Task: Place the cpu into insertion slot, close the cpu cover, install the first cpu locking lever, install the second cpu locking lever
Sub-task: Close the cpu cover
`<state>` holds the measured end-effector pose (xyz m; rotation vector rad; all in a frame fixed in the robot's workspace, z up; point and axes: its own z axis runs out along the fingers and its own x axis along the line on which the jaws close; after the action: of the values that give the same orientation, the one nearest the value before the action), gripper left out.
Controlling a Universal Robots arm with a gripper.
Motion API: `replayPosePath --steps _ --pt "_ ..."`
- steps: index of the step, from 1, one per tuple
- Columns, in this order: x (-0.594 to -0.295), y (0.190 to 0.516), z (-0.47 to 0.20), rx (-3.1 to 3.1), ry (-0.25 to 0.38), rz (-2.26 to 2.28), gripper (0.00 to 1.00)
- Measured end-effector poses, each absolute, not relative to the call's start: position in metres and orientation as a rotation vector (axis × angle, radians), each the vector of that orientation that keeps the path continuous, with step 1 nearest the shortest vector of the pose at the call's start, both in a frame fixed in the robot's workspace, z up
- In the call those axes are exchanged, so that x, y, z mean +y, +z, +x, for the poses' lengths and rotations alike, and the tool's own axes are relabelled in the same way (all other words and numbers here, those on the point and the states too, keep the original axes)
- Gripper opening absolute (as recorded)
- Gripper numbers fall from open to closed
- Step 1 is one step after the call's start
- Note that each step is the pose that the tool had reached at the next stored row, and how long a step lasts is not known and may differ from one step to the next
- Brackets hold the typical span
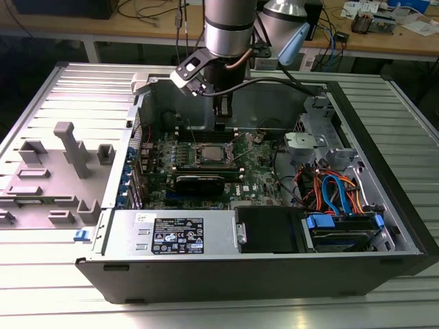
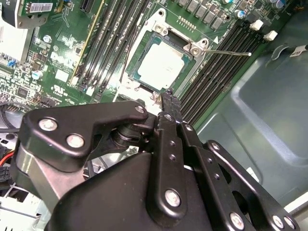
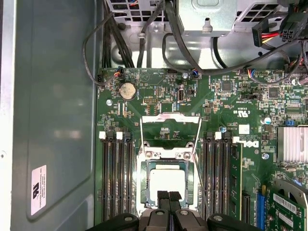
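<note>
The cpu (image 3: 167, 181) lies flat in the insertion slot (image 3: 142, 187), its silver-grey top bare; the second wrist view also shows the cpu (image 2: 161, 65) inside the slot's metal rim (image 2: 155, 20). The cpu cover (image 3: 171, 118) appears to stand raised at the slot's hinge end, with green board visible through its cut-out. A thin wire locking lever (image 2: 228, 52) sticks out beside the slot. My gripper (image 3: 169, 196) hangs over the slot's edge, shut with nothing between its fingers. In the exterior view the gripper (image 1: 221, 113) hovers above the slot (image 1: 209, 155).
Long black memory slots (image 3: 117, 180) flank the socket on both sides. A finned heatsink (image 3: 292, 144) and a card (image 1: 199, 182) sit nearby. Cables (image 1: 336, 188) and the drive cage (image 1: 343, 226) fill the case at the exterior view's right. The case wall (image 3: 53, 110) is close.
</note>
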<state>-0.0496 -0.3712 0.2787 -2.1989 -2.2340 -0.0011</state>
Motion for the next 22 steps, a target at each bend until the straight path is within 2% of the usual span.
replayPosePath --steps 22 --pt "-0.3712 0.2787 -0.0421 -2.234 -0.001 -2.199 0.11"
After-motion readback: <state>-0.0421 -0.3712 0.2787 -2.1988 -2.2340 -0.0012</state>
